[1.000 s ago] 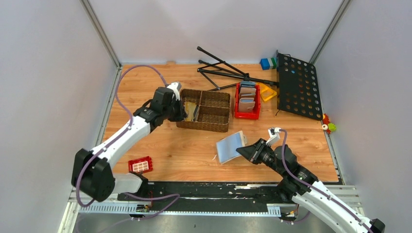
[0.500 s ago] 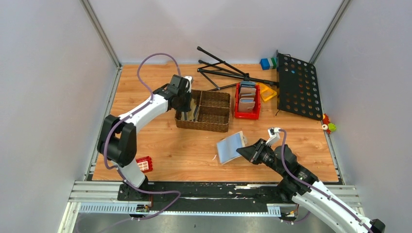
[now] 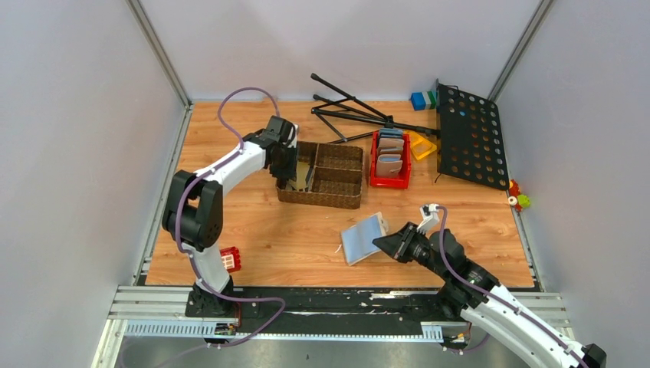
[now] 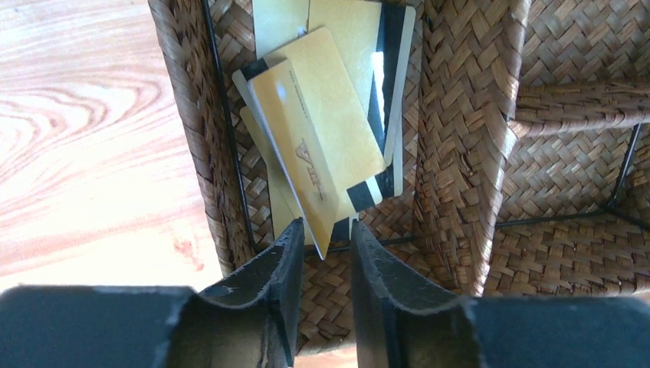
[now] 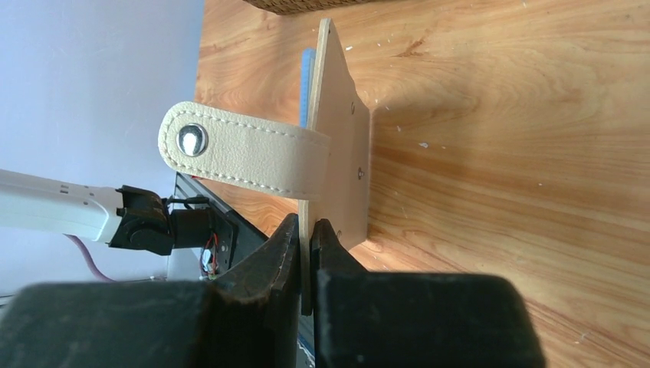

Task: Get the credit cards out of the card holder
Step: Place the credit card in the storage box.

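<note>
Several credit cards (image 4: pixel 337 92) lie stacked in the left-end compartment of the woven basket (image 4: pixel 460 115). One gold card (image 4: pixel 303 153) leans up on edge, its lower corner in the gap between the left gripper's (image 4: pixel 327 234) fingers (image 4: pixel 285 264), which I see spread apart and not pressing on it. That arm comes in from the basket's left, elbow raised, wrist pointing down into the compartment. On the near side of the basket, well apart from it, the right gripper (image 5: pixel 306 230) is clamped tight on the edge of the card holder (image 5: pixel 341 161). Its strap tab (image 5: pixel 245 149) sticks out sideways, and the pale blue inside is turned away from the gripper. The right arm stretches low from the near right.
</note>
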